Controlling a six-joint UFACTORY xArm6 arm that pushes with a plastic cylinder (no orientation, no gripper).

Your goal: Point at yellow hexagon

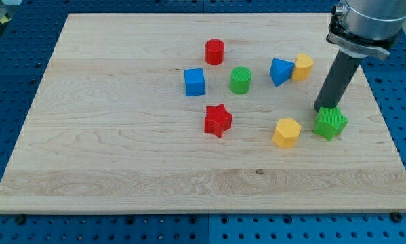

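Note:
Two yellow blocks lie on the wooden board (121, 156). One yellow many-sided block (287, 132) sits right of centre, low in the view; it looks hexagonal. The other yellow block (302, 66) sits higher up, touching the right side of a blue triangle (280, 71); its exact shape is hard to tell. My tip (320, 109) is down on the board at the upper-left edge of a ridged green block (331, 123). It is about a block's width to the upper right of the lower yellow block and well below the upper one.
A red cylinder (215, 51), a blue cube (194, 82), a green cylinder (240, 80) and a red star (217, 120) stand in the board's middle. The board's right edge runs just past the green block.

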